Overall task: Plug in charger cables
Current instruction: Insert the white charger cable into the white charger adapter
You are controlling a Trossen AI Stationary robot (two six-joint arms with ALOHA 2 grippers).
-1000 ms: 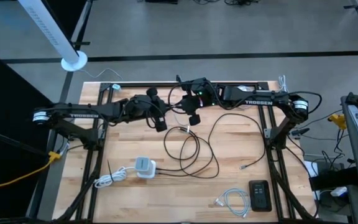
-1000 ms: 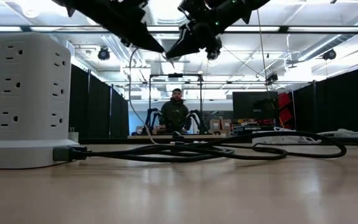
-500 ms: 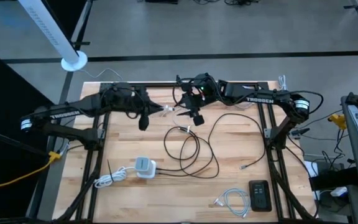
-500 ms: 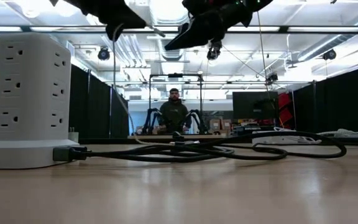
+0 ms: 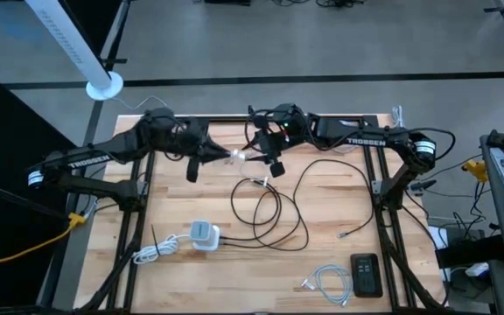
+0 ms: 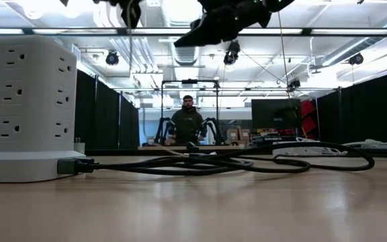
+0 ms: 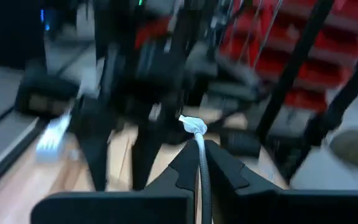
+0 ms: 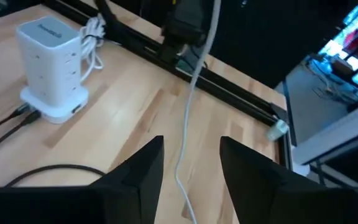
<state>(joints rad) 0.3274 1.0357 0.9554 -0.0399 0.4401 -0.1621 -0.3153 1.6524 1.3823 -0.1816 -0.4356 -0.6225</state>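
The left end effector is drawn back from the middle of the tabletop toward its own side and the far edge, away from the right end effector. A thin white cable is carried along between its fingers and hangs in a loose curve. The right end effector is raised slightly in the low view.

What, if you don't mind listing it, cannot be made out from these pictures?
- Left wrist view: motion blur smears everything beyond the left gripper shut on the white cable.
- High view: the cable tips near the phone are too small to identify.
- Low view: both grippers are cut off by the top edge.
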